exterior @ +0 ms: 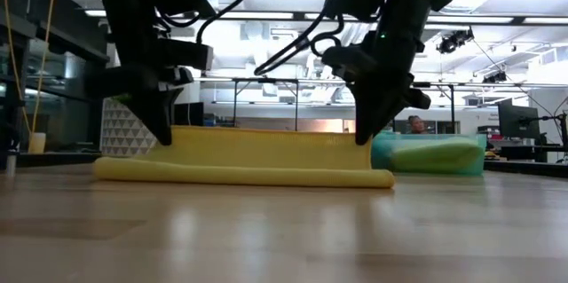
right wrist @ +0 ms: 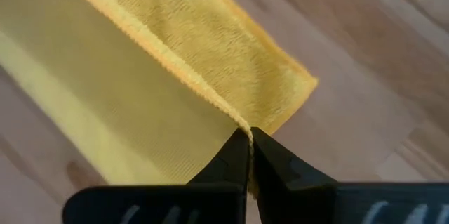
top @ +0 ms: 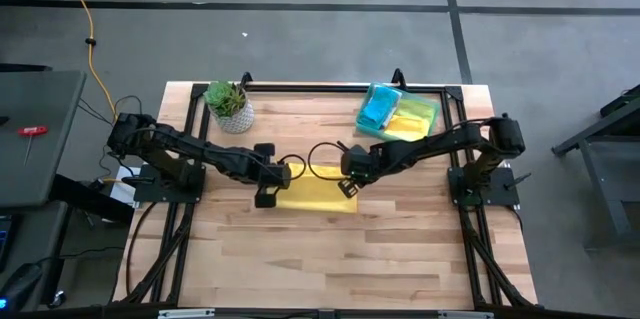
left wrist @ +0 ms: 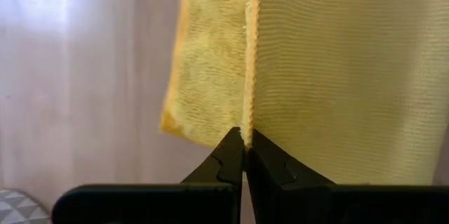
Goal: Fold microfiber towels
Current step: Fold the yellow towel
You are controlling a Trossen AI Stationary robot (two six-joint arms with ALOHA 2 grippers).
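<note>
A yellow microfiber towel [top: 318, 196] lies mid-table, its far edge flat on the wood and its near part raised as an upright flap [exterior: 257, 148]. My left gripper [top: 268, 187] is shut on the flap's left end, my right gripper [top: 346, 181] on its right end. A teal-blue towel [top: 379, 108] and a yellow-green towel [top: 410, 119] lie in the translucent green tray [top: 432, 111] at the far right. My left gripper pinches the towel's stitched edge [left wrist: 247, 122] between its two fingertips, at the left corner, coming from above. The edge stands up taut; the folded part [exterior: 133, 169] lies on the table. My right gripper pinches the same stitched edge [right wrist: 237, 123] at its right corner between its fingertips, from above, pointing down. The cloth below the fingers [exterior: 368, 128] stands upright, and the lower roll [exterior: 355, 177] rests on the table.
A small potted plant [top: 229, 106] stands at the far left, just behind my left arm. The tray sits at the far right corner. Bare wood [top: 320, 259] lies on the near side of the towel. A person [exterior: 414, 125] shows in the room beyond.
</note>
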